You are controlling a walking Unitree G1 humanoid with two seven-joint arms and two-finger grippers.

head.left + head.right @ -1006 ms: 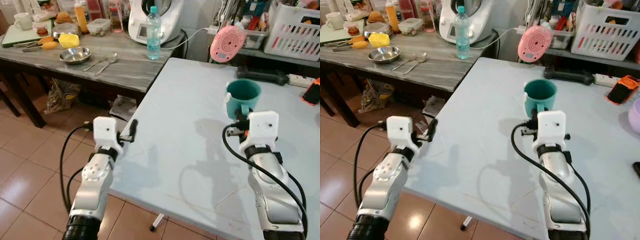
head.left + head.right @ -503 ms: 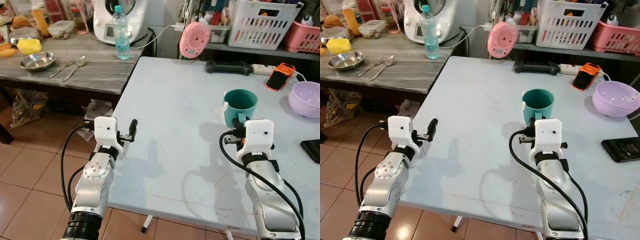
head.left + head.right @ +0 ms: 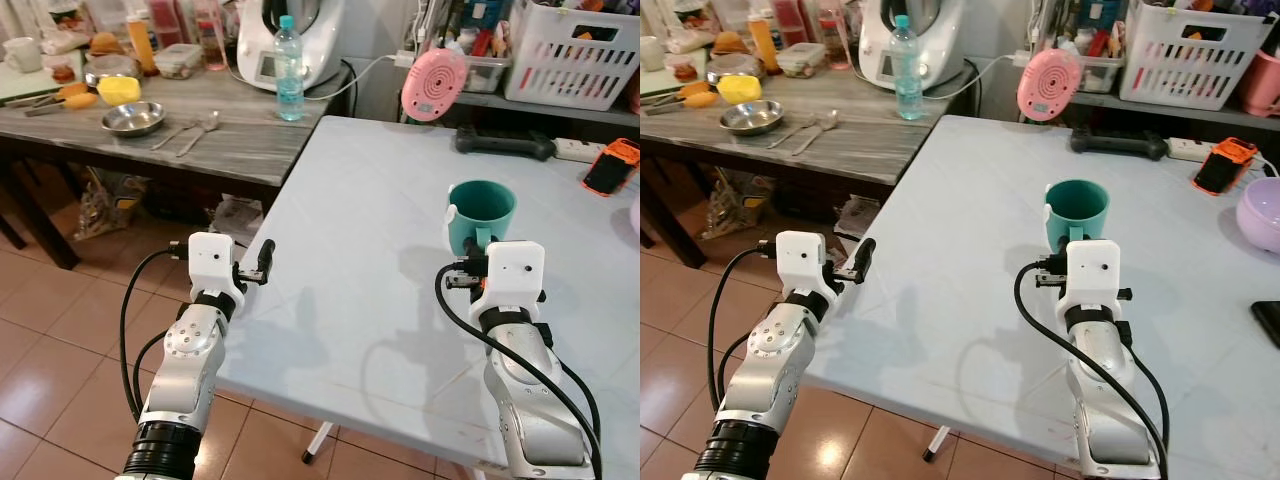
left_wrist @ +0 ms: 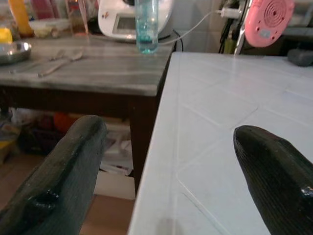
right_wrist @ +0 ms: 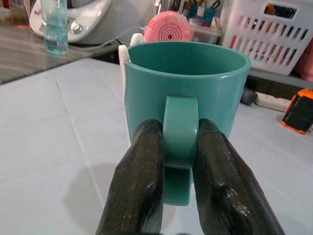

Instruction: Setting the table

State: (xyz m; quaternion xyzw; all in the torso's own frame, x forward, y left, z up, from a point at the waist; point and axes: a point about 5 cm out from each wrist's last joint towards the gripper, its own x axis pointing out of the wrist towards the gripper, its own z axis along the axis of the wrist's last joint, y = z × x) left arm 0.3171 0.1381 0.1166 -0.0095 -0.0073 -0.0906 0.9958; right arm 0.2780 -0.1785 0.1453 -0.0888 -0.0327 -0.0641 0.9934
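Right end effector (image 5: 178, 147) pinching teal mug (image 5: 188, 88) handle, mug ahead

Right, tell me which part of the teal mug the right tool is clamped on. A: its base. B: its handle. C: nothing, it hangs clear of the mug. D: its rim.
B: in the right wrist view the right tool has both black fingers pressed against either side of the teal mug's handle.

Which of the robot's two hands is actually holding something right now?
The right hand: its black fingers pinch the handle of the teal mug over the white table. The left hand is open at the table's edge.
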